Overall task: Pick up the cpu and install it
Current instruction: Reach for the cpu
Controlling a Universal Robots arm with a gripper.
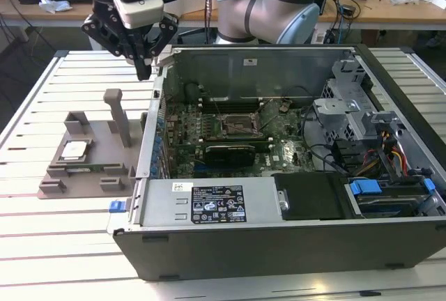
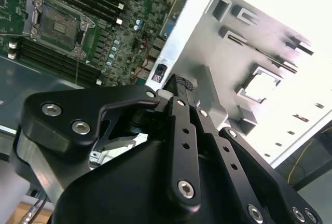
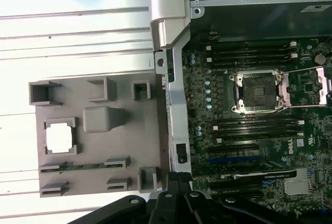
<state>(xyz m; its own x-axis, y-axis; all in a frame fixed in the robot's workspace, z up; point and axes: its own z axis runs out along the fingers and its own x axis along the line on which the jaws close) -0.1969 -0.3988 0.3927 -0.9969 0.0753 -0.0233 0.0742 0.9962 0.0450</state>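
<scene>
Cpu (image 1: 73,151) count: one, silver-topped, lying flat in its pocket on the single grey holder block (image 1: 104,141). It sits below the end effector (image 1: 144,71), toward the exterior view's left of it and well apart. The end effector's fingers are pressed together with nothing between them, and it hangs beside a corner of the one open computer case (image 1: 293,245). Lower, toward the exterior view's right of the end effector, one bare socket (image 1: 233,125) lies open, with one black card (image 1: 233,153) just beside it. Everything rests on the slatted counter (image 1: 42,245).
</scene>
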